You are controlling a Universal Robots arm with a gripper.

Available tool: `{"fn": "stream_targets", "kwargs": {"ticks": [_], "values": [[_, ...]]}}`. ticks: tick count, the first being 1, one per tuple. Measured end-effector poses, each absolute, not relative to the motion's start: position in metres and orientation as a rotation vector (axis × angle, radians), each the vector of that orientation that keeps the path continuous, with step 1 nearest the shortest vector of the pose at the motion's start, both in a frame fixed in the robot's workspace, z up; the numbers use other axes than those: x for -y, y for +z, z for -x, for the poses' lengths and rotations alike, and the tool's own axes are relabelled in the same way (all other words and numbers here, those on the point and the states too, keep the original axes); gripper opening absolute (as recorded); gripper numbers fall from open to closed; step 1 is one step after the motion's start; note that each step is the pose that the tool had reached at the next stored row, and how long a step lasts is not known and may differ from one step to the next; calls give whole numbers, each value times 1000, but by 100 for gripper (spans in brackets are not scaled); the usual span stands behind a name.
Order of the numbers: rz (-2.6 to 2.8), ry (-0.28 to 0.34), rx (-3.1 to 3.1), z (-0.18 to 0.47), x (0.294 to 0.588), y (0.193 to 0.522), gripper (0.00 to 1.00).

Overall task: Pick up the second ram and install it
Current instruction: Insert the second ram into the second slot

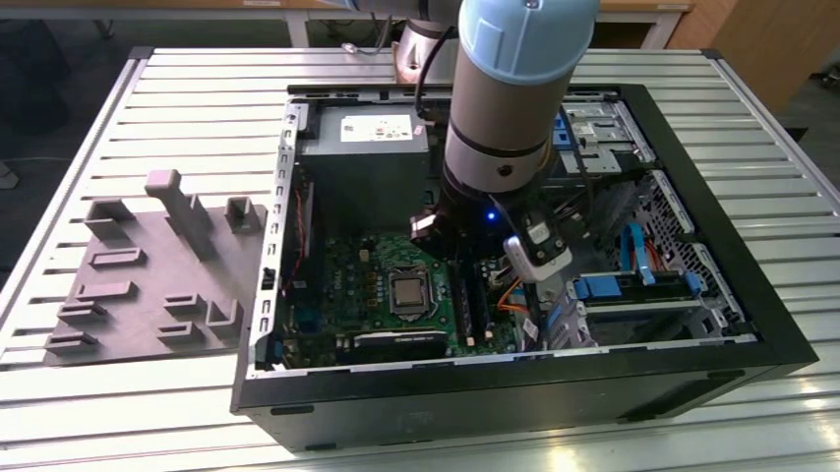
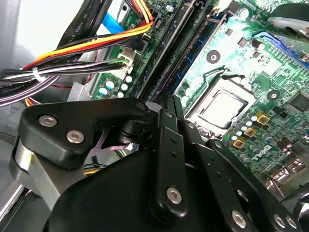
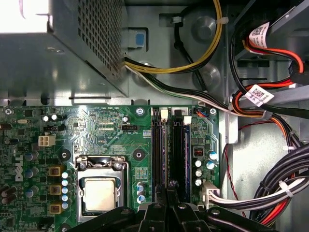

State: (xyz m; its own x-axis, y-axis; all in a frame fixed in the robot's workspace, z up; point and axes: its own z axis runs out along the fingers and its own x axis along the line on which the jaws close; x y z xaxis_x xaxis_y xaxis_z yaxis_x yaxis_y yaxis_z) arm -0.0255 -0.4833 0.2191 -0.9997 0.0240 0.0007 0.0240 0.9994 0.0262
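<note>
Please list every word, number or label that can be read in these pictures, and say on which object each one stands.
No text can be quoted reliably.
White sticker on the grey metal power supply box, exterior view: too small to read.
White paper tags on the black cables, first wrist view: blurred.
Green motherboard, its fine white lettering: too small to read.

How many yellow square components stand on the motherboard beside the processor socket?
3. The yellow square components stand in a line along one side of the processor socket; the gripper may hide others.
</note>
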Motion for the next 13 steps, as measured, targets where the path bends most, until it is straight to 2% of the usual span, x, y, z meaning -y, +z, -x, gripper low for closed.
{"fn": "stream_targets", "kwargs": {"ticks": [13], "values": [[38,-41,3141,25,483,216,12]]}}
